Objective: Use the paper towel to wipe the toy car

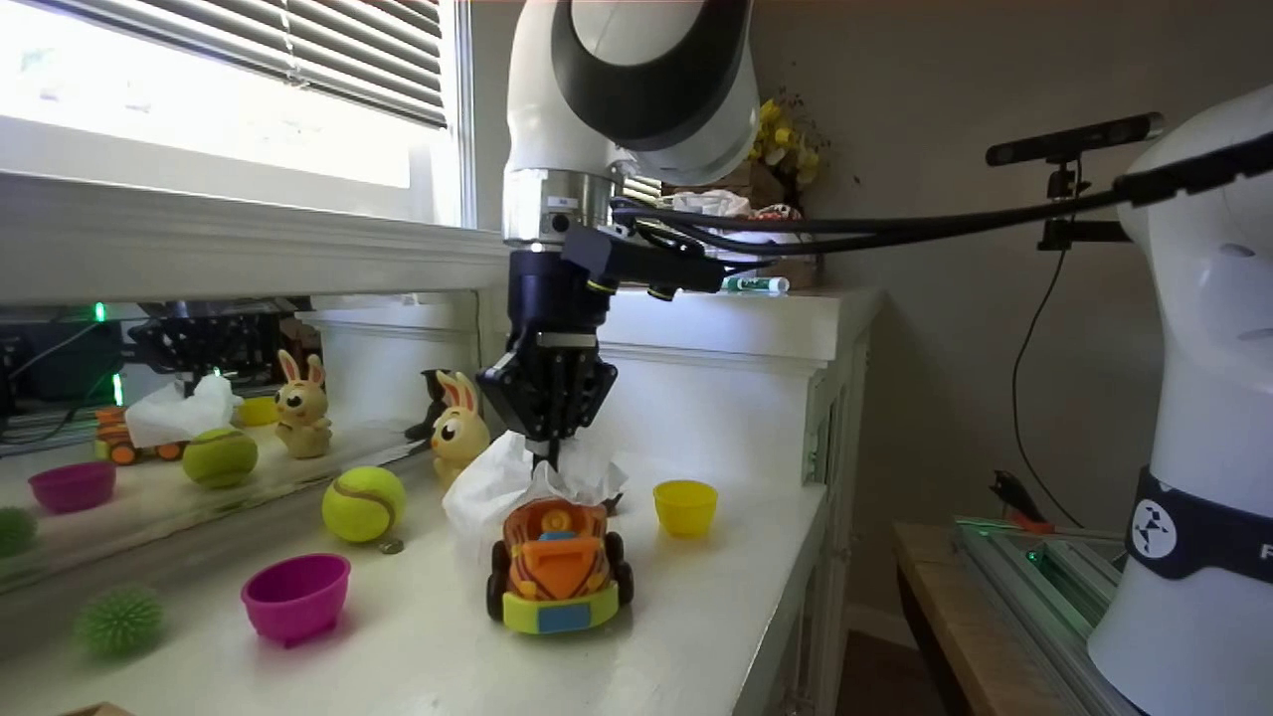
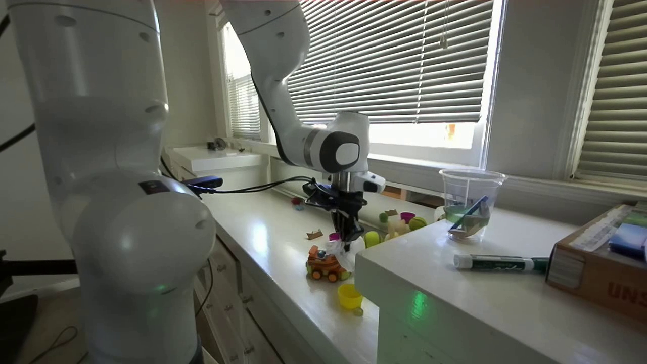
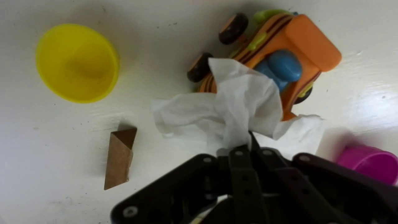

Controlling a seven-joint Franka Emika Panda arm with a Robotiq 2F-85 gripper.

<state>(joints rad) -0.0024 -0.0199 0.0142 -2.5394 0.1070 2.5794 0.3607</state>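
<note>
The gripper [image 1: 543,459] pinches the paper towel [image 3: 238,112] — white, crumpled, corners flaring. Just beside the gripper sits the toy car [image 3: 273,40]: orange, green-trimmed, dark-wheeled, a blue figure [image 3: 284,65] aboard. Well apart from the gripper, a cardboard box [image 2: 599,278] reads "UNS", the arm's dark band [image 1: 1208,545] "F".

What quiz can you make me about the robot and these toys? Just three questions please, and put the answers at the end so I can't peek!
1. Fill the gap: next to the toy car, the gripper is holding a ____.
2. True or false: the yellow cup stands with its open side up.
3. Which animal is the tan figure? a) duck b) rabbit c) cat

Key:
1. paper towel
2. True; in the wrist view you can look down into it.
3. b; see the tall ears in an exterior view.
</note>
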